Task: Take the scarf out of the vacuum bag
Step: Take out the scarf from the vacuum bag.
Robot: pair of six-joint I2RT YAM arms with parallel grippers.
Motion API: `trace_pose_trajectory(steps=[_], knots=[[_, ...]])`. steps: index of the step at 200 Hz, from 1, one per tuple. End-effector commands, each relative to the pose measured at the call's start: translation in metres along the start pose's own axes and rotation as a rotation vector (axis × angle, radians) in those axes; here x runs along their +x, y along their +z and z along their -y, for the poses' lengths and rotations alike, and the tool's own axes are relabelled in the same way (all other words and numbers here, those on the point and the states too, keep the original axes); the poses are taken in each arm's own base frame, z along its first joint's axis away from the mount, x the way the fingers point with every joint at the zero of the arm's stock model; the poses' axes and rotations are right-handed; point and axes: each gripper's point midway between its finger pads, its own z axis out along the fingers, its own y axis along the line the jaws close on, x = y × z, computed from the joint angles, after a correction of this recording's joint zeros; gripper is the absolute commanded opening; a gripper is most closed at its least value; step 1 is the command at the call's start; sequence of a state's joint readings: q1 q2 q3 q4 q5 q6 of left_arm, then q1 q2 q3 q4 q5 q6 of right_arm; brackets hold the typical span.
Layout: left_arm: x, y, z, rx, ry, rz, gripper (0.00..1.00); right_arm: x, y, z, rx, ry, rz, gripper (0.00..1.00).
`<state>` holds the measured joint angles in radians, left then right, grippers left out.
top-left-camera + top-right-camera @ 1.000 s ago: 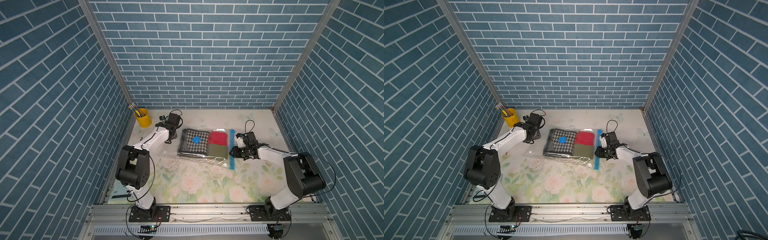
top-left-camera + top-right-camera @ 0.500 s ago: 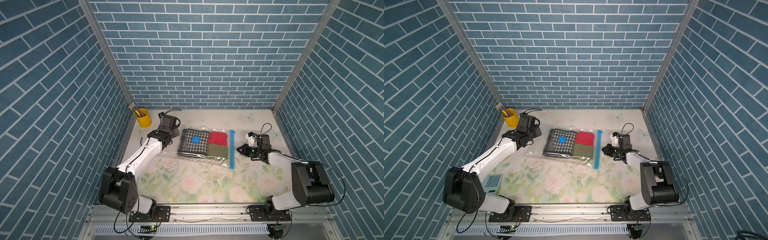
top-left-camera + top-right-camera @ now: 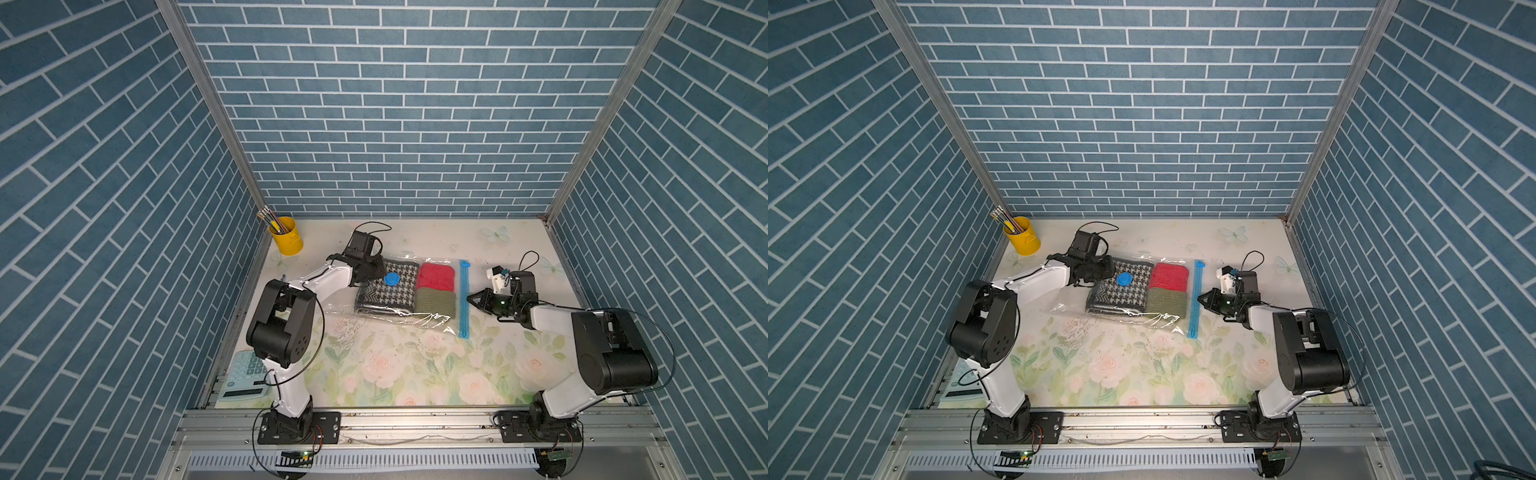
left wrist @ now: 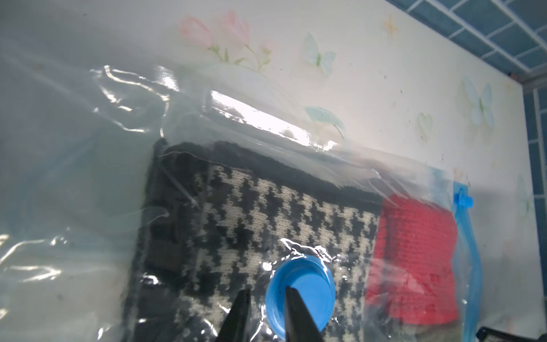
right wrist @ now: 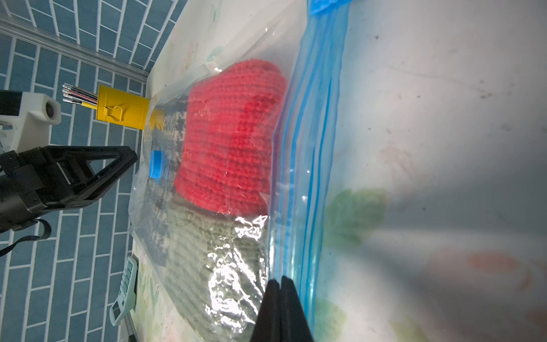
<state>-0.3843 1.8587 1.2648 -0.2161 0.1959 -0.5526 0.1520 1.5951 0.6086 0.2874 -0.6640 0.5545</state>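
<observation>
Scarf [image 3: 401, 294] sealed inside bag [image 3: 340, 308], flat on surface [image 3: 415, 370]. Right tool [image 5: 279, 280] clenched, tips at zip strip [image 3: 464, 299], likely to start opening the mouth; film pinch not discernible. Left tool [image 4: 267, 291] slightly parted over valve cap [image 4: 310, 284], grasping nothing, probably to anchor the bag.

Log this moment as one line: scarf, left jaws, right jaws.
scarf: inside vacuum bag | left jaws: parted over valve cap | right jaws: shut by zip strip, grip unclear
</observation>
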Motion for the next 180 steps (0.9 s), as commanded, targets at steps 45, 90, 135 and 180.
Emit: trace_pose_trajectory(steps=[45,90,135,180], knots=[[-0.001,0.013,0.027,-0.054,0.101,-0.046,0.45,-0.004,0.008,-0.002,-0.037,0.013,-0.014,0.07],[0.008,0.029,0.022,-0.194,0.161,-0.1,0.46,-0.006,0.01,-0.001,-0.036,0.017,-0.018,0.12],[0.01,0.032,0.015,-0.256,0.17,-0.122,0.46,-0.016,-0.007,0.023,0.149,0.014,0.039,0.13],[0.03,0.043,0.003,-0.27,0.16,-0.173,0.46,-0.017,0.0,0.019,0.102,0.014,0.017,0.13]])
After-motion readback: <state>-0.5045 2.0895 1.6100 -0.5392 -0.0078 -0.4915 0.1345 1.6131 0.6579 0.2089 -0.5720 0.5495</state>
